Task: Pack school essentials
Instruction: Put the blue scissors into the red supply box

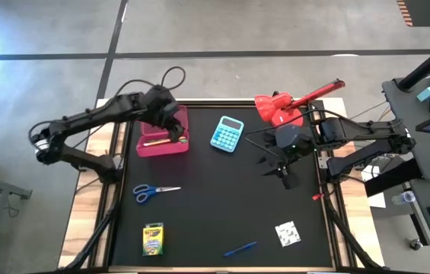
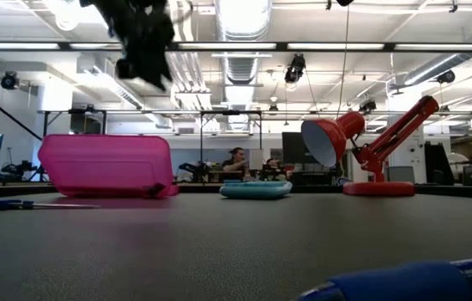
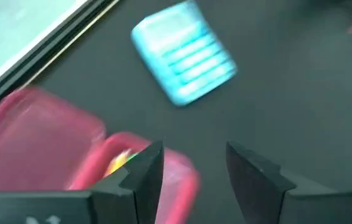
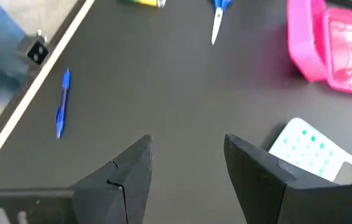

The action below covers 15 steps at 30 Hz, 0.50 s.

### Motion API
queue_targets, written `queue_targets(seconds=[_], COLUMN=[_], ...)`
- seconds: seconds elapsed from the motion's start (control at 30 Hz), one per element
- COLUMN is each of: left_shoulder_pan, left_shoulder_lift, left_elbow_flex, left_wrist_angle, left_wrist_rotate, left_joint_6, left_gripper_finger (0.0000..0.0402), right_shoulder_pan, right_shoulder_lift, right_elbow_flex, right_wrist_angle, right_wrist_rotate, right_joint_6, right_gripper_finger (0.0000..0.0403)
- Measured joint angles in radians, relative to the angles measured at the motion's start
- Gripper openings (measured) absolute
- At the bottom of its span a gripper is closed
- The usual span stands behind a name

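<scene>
My left pincer [image 1: 175,128] hangs over the pink case [image 1: 163,144], jaws apart, holding nothing; pencils [image 1: 156,141] lie inside. Right pincer [image 1: 281,173] waits spread near the calculator [image 1: 227,134]. Scissors [image 1: 154,192], crayon box [image 1: 153,239], pen [image 1: 240,249] sit on the tabletop [image 1: 215,205].

Colours before me: my own dark left gripper [image 3: 188,168] above a bright pink plastic box [image 1: 163,134]; turquoise calculator [image 1: 227,134]; red desk lamp [image 1: 291,105]; blue-handled scissors [image 1: 154,192]; yellow-green crayon box [image 1: 153,238]; blue pen [image 1: 240,248]; white black-patterned square [image 1: 288,234]; black table mat [image 1: 222,198].
</scene>
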Motion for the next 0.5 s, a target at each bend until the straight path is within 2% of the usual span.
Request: queue_targets(seconds=[0.13,0.27,0.5], left_shoulder_pan=[-0.118,-0.263,-0.517], left_shoulder_lift=[-0.08,-0.126,-0.087], left_elbow_flex=[-0.025,-0.035,-0.047], left_wrist_angle=[0.111,0.132,0.086], left_wrist_rotate=[0.028,0.006,-0.04], left_joint_6=[-0.079,-0.148,-0.286], left_gripper_finger=[0.0157,0.0157,0.0157], right_shoulder_pan=[0.0,0.0,0.0], right_shoulder_lift=[0.0,0.0,0.003], right_elbow_flex=[0.0,0.0,0.0], right_wrist_angle=[0.074,0.186,0.35], right_wrist_rotate=[0.0,-0.001,-0.002], right_joint_6=[0.038,0.162,0.342], right_gripper_finger=[0.0187,0.0187,0.0187])
